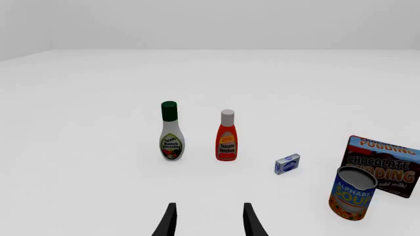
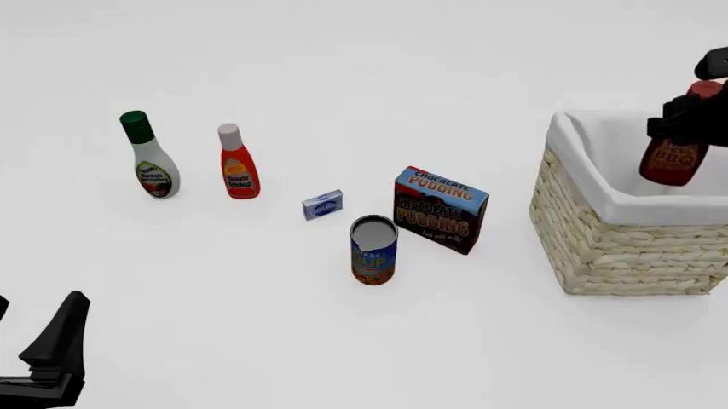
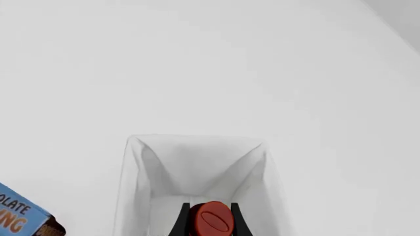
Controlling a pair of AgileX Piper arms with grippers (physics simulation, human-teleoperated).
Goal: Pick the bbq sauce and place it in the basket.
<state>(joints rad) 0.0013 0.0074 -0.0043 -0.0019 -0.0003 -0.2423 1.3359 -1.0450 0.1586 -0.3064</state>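
Here, bbq sauce (image 2: pixel 673 158) clamped in right claw (image 2: pixel 687 117), above basket (image 2: pixel 615 243)

Basket (image 2: pixel 603 247) mouth open, only white lining inside; sauce bottle (image 2: pixel 671 158) hangs over it in the right gripper (image 2: pixel 688 119). Narrow strip of bare table between basket and pudding box (image 2: pixel 441 210). Soup can (image 2: pixel 373 250) stands just in front of the box. Ranch bottle (image 2: pixel 149 158) and ketchup bottle (image 2: pixel 237 163) upright, a gap between them. Left gripper (image 1: pixel 208 221) well short of both.
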